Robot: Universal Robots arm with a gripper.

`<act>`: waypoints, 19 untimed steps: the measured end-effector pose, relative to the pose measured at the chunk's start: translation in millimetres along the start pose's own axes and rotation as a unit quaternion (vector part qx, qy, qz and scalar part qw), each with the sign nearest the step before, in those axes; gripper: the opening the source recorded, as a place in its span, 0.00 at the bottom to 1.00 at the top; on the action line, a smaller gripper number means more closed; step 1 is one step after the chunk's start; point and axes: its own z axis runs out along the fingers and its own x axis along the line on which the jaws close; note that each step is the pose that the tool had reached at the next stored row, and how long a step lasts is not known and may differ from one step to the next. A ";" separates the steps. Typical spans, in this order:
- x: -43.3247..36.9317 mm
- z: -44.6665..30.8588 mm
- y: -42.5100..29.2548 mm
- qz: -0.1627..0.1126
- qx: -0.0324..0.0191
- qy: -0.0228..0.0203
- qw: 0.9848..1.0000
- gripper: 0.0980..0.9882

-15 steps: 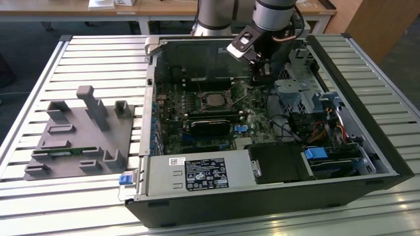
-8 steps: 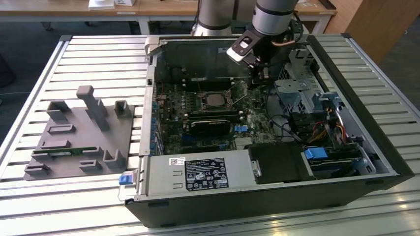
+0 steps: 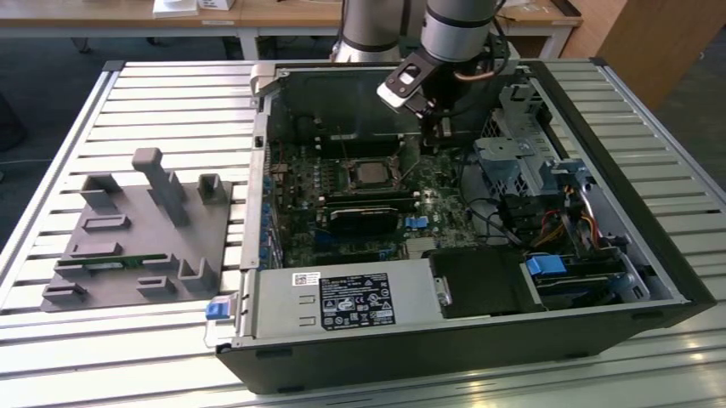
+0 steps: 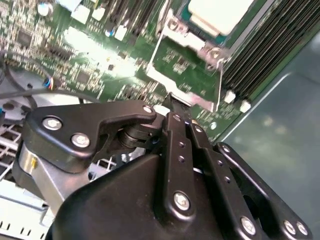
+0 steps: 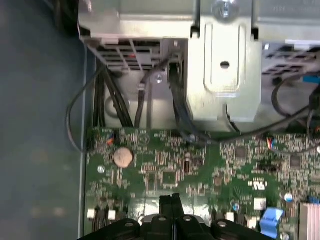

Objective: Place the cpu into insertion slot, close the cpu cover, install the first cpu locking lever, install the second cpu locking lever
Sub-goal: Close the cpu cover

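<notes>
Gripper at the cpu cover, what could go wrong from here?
1. In the second wrist view the shut gripper's tip sits at the edge of the cover, which seems to lie beside the cpu, not over it. A slip could scrape the board's small parts.
2. In the first wrist view, cables hang off the drive cage just past the tip. The arm might snag them.
</notes>
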 end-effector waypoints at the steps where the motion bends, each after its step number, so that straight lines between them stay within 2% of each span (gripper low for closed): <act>1: 0.0 0.0 -2.9 0.000 0.000 0.000 1.000 0.01; 7: 0.2 0.3 -16.6 0.000 0.000 0.000 1.000 0.01; 19: 0.4 4.1 -31.8 0.000 0.000 0.000 1.000 0.01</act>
